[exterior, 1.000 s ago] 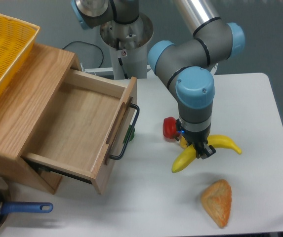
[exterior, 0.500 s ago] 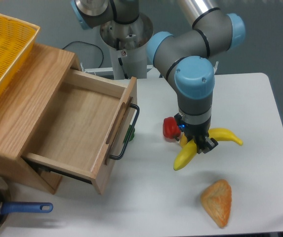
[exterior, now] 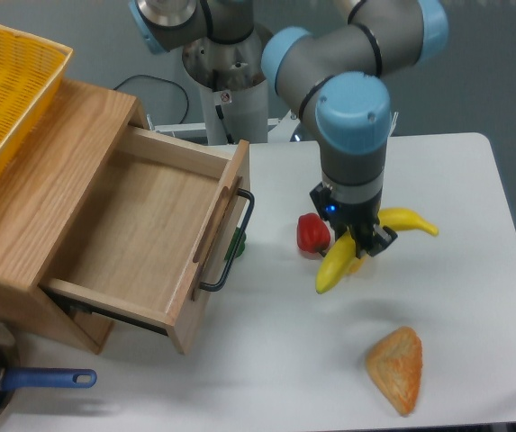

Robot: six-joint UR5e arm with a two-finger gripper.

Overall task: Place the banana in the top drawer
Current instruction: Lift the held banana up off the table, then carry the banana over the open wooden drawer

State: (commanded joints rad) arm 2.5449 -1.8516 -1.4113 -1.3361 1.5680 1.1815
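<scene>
Banana (exterior: 333, 267), smooth, bright yellow and curved, clamped in the black two-finger pincer (exterior: 358, 247) and held tilted above the white worktop (exterior: 474, 297), right of the pulled-out light oak top drawer (exterior: 140, 229) with its dark bar handle. The banana's other end (exterior: 408, 220) behind the pincer, red round toy (exterior: 312, 233) just beside it, orange-tan triangular pastry (exterior: 396, 368) nearer the front edge. Grey wall behind; yellow mesh basket (exterior: 5, 90) on the cabinet top

No legible text, brand or number anywhere. Only a small red-and-white sticker (exterior: 225, 96) on the arm's base column, too small to read.
</scene>
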